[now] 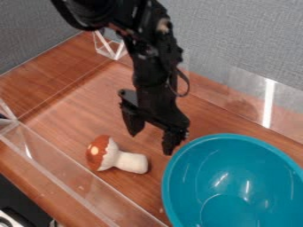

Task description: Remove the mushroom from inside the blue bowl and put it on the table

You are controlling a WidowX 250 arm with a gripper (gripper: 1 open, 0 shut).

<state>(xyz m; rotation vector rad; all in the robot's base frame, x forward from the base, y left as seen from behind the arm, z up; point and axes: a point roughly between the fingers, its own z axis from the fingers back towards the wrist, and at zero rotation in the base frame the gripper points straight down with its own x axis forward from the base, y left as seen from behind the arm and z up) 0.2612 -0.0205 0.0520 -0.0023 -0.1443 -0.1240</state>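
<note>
On the table [71,102], the mushroom [112,156] is seen lying on its side, left of the blue bowl [235,184]; between them the gripper [153,130] is held above, jaws spread, nothing gripped

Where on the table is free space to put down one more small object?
Bare wood lies left of the gripper, behind the mushroom, toward the back wall. Crowded: the front right, between mushroom, gripper and blue bowl.

Probably a lab: acrylic-walled wooden table [71,106], grey backdrop [236,35].
</note>
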